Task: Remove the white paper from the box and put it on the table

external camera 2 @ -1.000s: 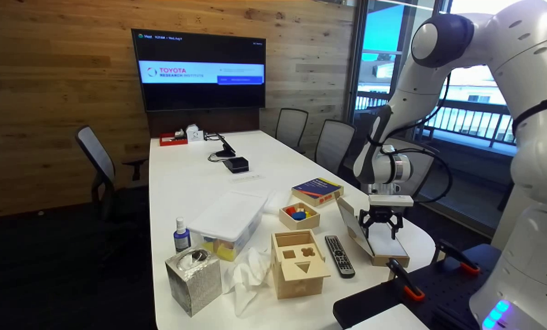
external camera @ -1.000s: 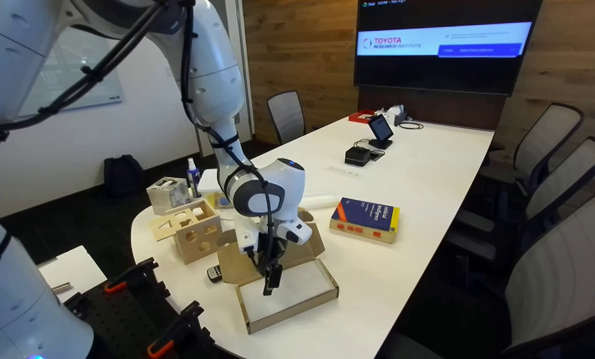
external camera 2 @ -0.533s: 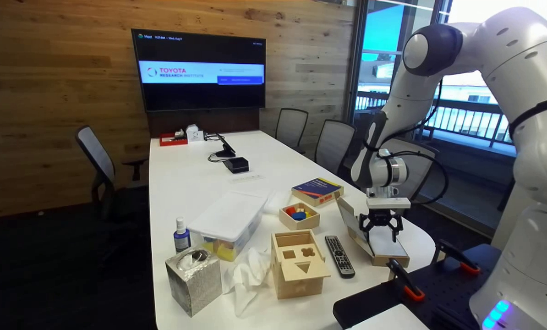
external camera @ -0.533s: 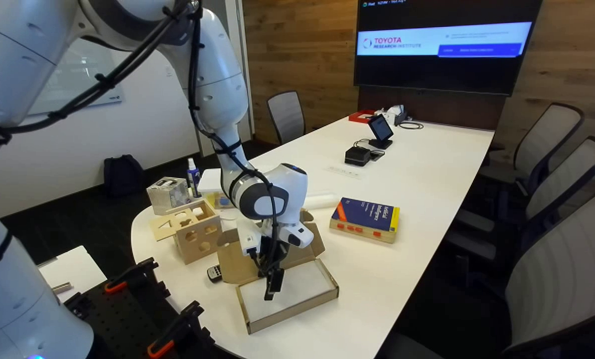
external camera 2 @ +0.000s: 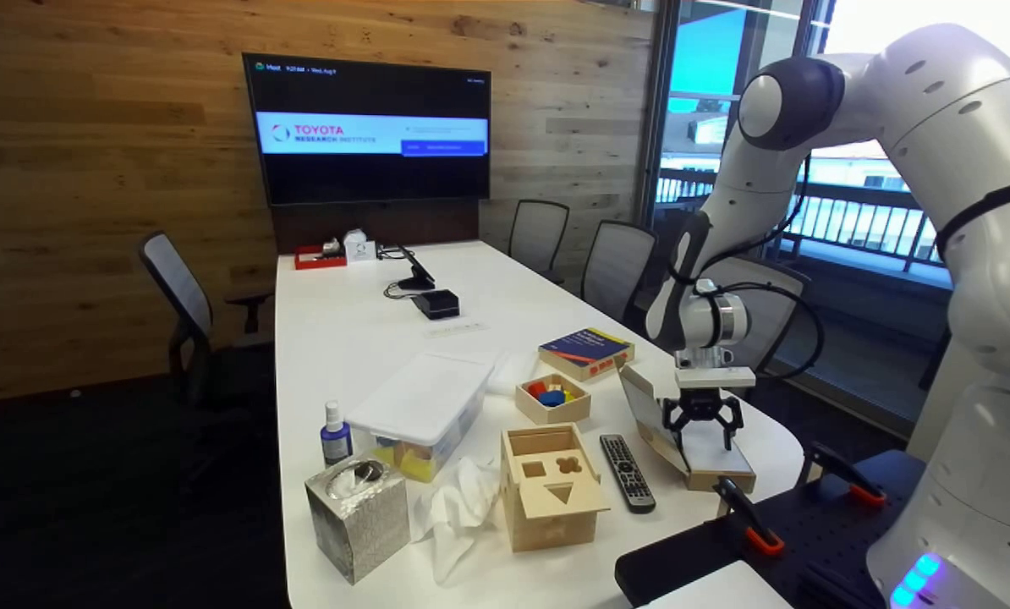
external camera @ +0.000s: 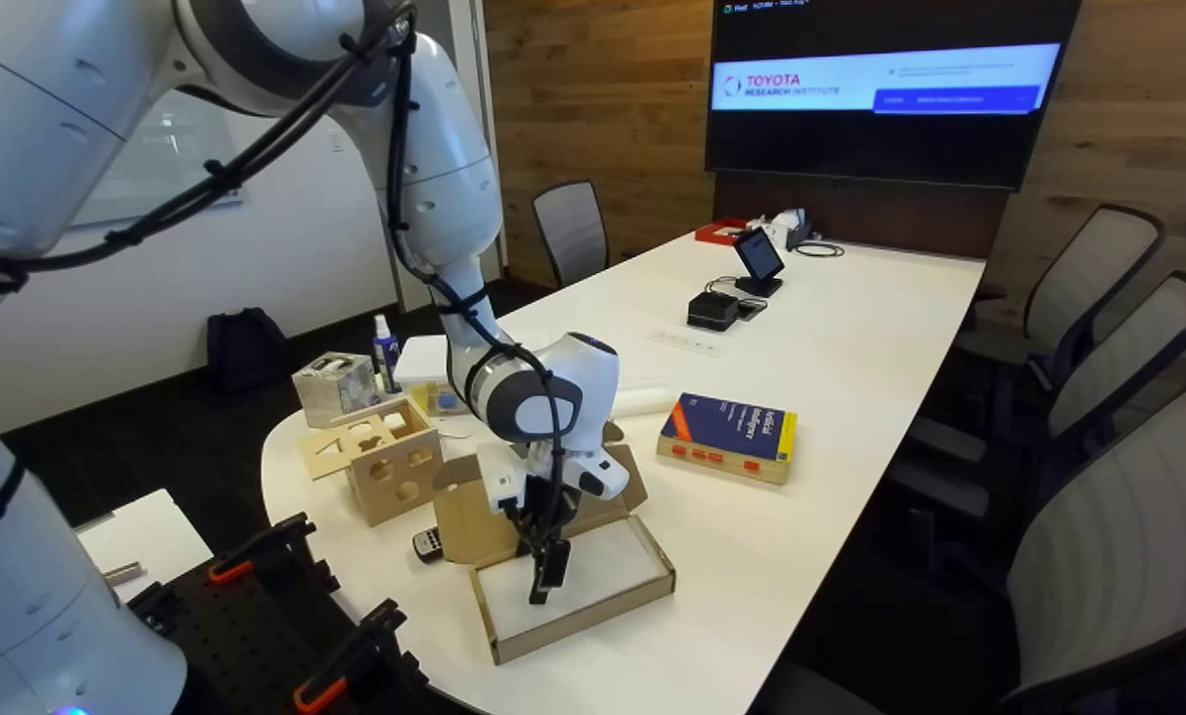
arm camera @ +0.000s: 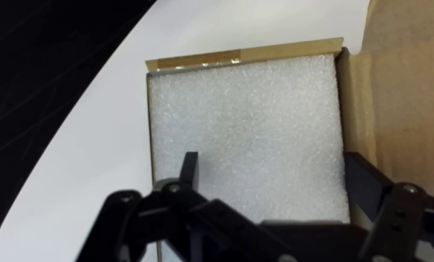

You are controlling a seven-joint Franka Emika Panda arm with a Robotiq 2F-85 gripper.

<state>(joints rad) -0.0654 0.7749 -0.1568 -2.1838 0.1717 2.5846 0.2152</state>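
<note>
Gripper [arm camera: 270,155] pointing down over the brown cardboard box [external camera: 585,620], fingers [arm camera: 190,169] spread wide apart, white surface visible in the gap; can't tell if the tips touch it or sit just above

White foam sheet [arm camera: 253,116] = task item, directly under gripper, lying flat inside the box, nearly wall to wall; one finger over it, the other by its edge on the hinge side

Flap lid [arm camera: 413,109] just beside gripper, folded back, raised at a slant

Table [external camera: 712,556] under the box, white top, rounded end close to gripper

Remote control [external camera 2: 628,474] near gripper, past the flap lid, flat

Wooden shape sorter [external camera 2: 547,529] next out on that same side, its lid jutting past the wall

Small wooden tray [external camera 2: 566,413] w/ colored blocks [external camera 2: 551,396] also past the flap lid; "Artificial Intelligence" book [external camera: 727,427] near the tray, farther down the table from gripper, lying flat

Past the shape sorter, well apart from gripper: crumpled white tissue [external camera 2: 463,507], lidded plastic bin [external camera 2: 425,397], silver tissue box [external camera 2: 357,524], blue spray bottle [external camera 2: 336,443]

Much farther from gripper, down the table: touchscreen console [external camera: 758,255], then red tray [external camera 2: 321,265]; wall screen [external camera: 881,149] farthest
</note>
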